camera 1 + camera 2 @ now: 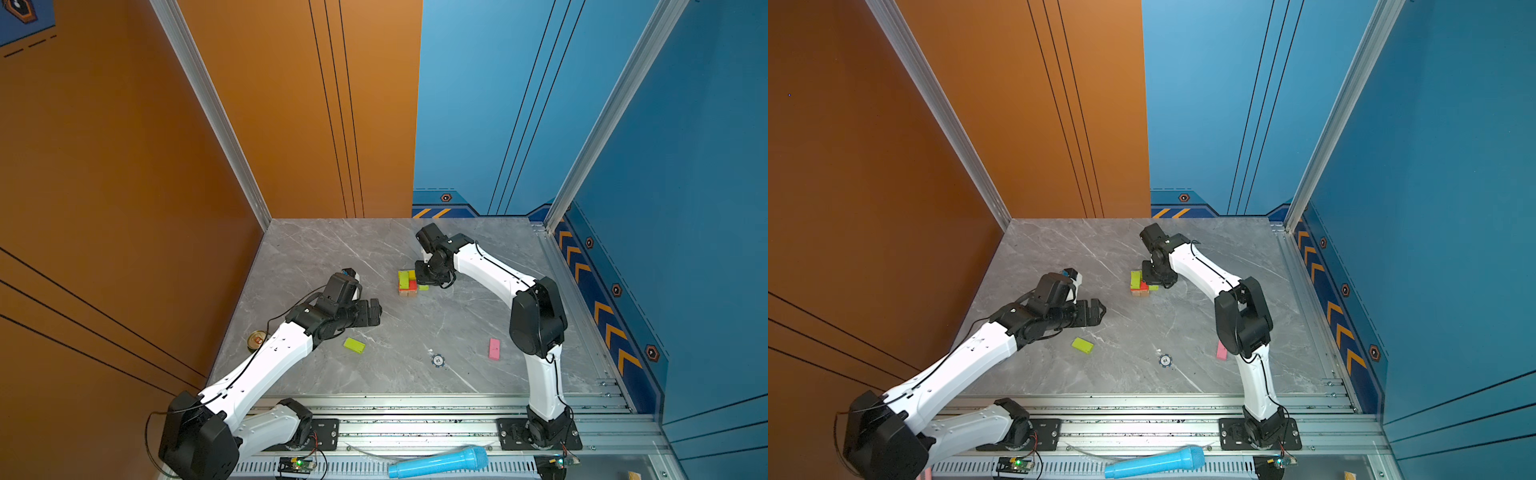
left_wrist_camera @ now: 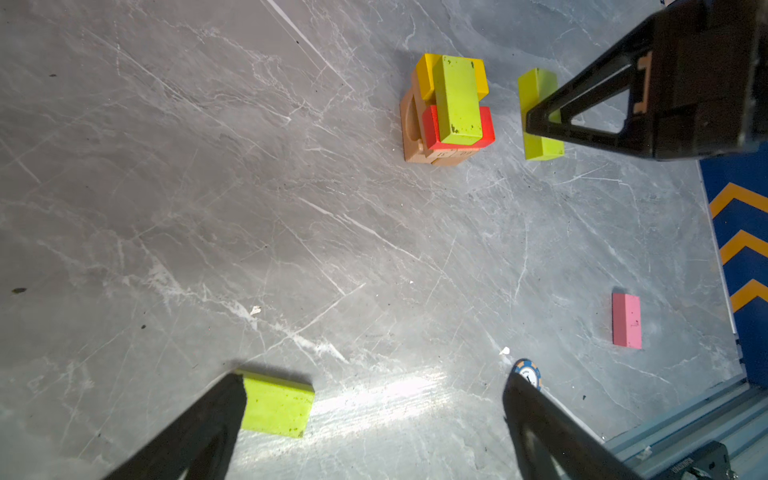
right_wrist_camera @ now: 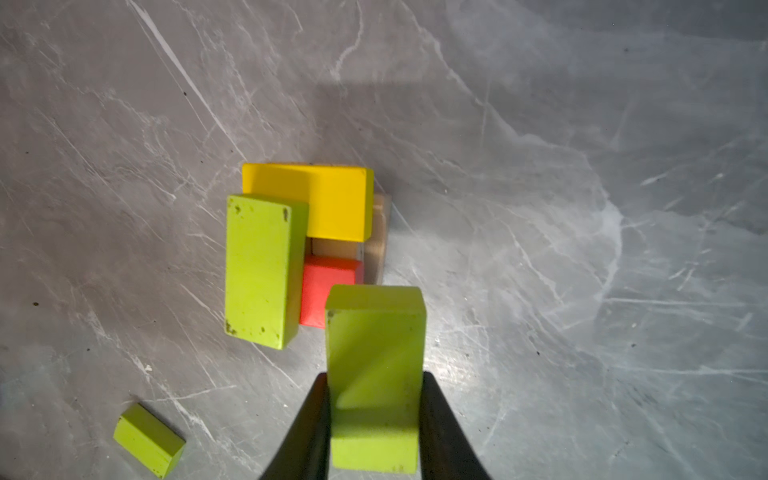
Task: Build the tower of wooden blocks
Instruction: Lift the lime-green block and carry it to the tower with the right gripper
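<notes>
Presently, a green block [image 3: 374,374] is gripped in the right jaws at three o'clock of the tower [image 1: 407,282]; the left jaws are spread, empty. Next, level placement on top is judged required.

The tower [image 1: 407,282] stood on the surface [image 1: 316,257] a little behind its middle. Its top block [image 3: 264,270] lay across two others that rested on the base bricks. Just beside the tower's right side, a gripped block [image 3: 374,332] sat between the jaws of the right gripper [image 3: 375,378]. A loose block [image 1: 354,345] lay left of middle toward the front edge, with a token [image 1: 438,360] to its right and a side block [image 1: 494,348] further right. A can [image 1: 257,340] stood at the left edge.
</notes>
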